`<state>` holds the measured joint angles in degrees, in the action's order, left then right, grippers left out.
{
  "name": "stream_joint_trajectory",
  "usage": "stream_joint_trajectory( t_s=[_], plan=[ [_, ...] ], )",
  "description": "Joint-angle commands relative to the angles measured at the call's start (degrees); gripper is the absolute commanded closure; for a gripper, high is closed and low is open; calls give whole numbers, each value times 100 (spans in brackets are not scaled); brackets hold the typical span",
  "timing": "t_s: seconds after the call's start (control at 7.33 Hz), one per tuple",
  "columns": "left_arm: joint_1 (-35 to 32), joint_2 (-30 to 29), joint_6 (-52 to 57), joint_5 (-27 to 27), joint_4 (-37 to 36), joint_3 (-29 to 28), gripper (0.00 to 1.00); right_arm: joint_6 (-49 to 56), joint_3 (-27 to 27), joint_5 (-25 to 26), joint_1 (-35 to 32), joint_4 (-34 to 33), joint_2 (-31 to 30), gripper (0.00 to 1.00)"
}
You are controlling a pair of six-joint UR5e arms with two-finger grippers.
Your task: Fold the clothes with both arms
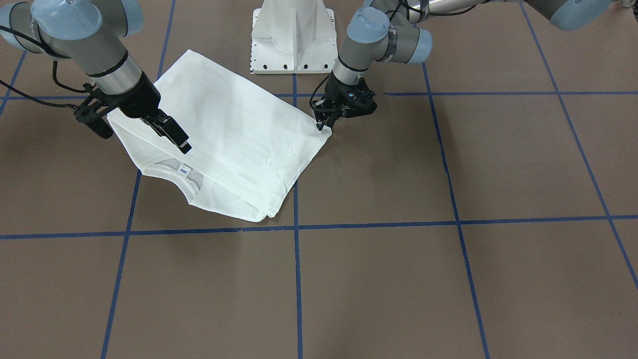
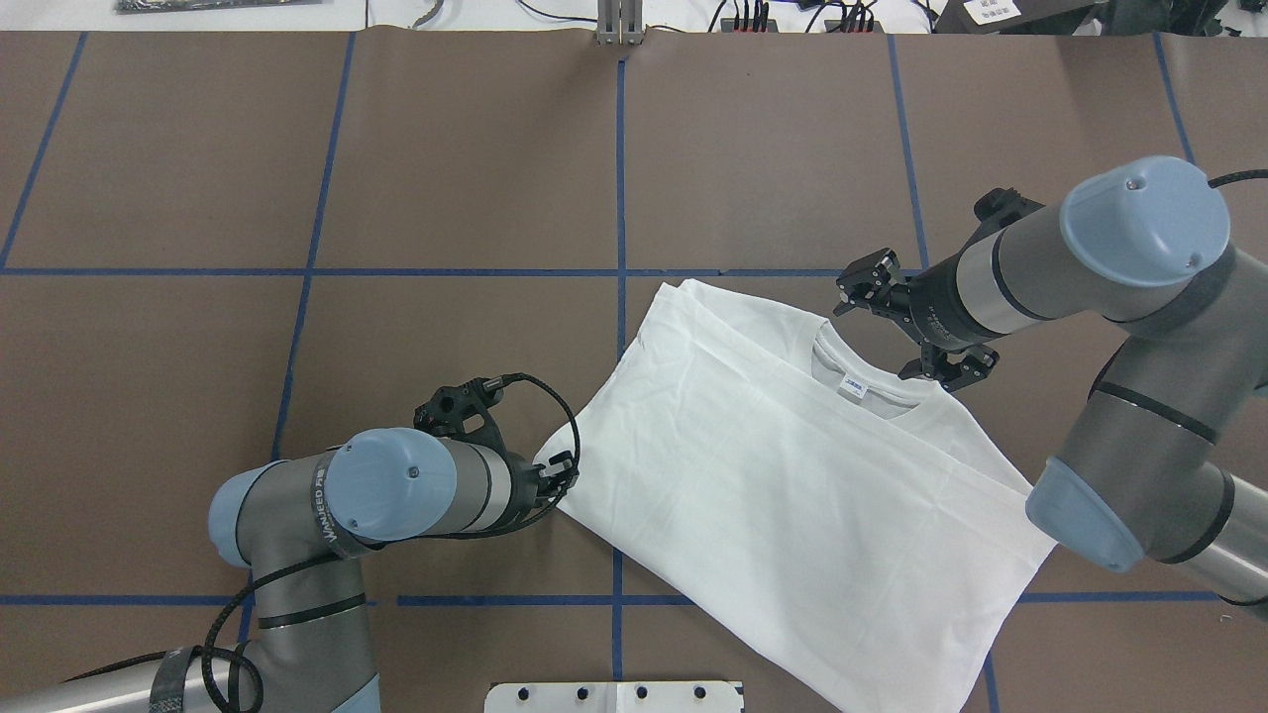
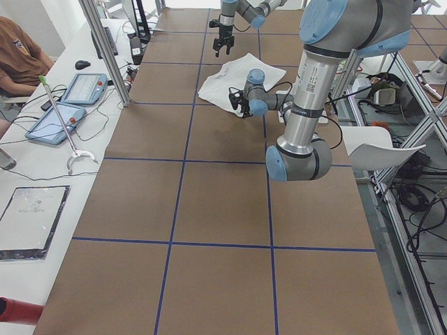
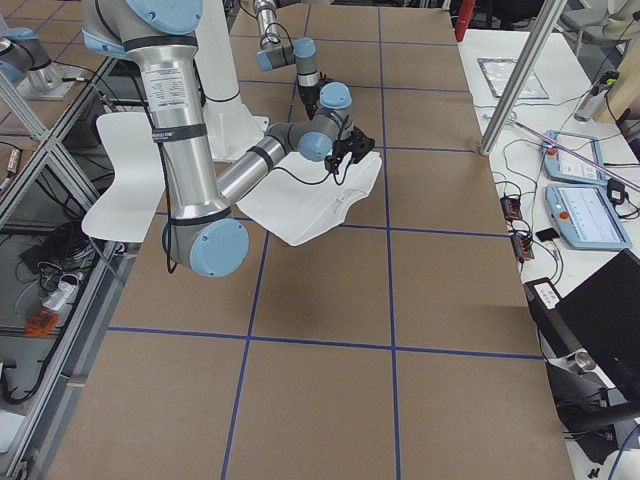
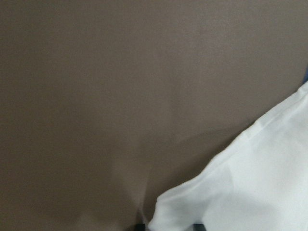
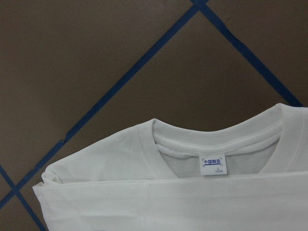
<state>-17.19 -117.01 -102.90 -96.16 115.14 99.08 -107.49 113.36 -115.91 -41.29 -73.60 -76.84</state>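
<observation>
**Condition.** The T-shirt (image 2: 792, 475) lies folded and flat on the table (image 2: 446, 149), right of centre in the overhead view, with its collar (image 6: 216, 139) toward the upper right. The right gripper (image 2: 903, 332) hangs above the collar, spread wide and holding nothing. The left gripper (image 1: 324, 124) sits at the shirt's corner about half open and still closing. The left wrist view shows fabric between its tips, but we cannot tell whether it is clamped.

**Hazards.**
1. The corner is several layers thick. If the pinch takes only the top layer, we expect the fold to peel open.
2. If one arm lifts before the other has a grip, the stack may skew or drag.
3. If the right gripper comes down on the ribbed collar alone, it could bunch the collar.

**Markings.** The label (image 6: 212, 164) inside the collar carries framed blue characters, apparently "中国制造". The smaller print beneath is illegible.
</observation>
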Motion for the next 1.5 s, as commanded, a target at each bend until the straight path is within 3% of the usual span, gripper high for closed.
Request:
stream_joint_trajectory(
  t_s=[0.0,0.41,0.68,0.95,1.09,1.36],
  plan=[
    [5,-6,-20,0,-1,24,100,0,134,-19,-20,-241,3,0],
    [-82,63,120,70,-9,59,100,0,161,-19,-28,-269,3,0],
    [-686,55,1082,62,8,-46,100,0,160,-19,-55,-278,-6,0],
    [-1449,-6,2128,167,461,-641,100,0,161,-19,-81,-312,-6,0],
    [-1854,-163,2438,167,1161,-1262,100,0,178,-11,-151,-313,-15,0],
    [-2401,-1389,2757,159,2314,-3594,100,0,161,16,-204,-313,-15,0]
  ],
)
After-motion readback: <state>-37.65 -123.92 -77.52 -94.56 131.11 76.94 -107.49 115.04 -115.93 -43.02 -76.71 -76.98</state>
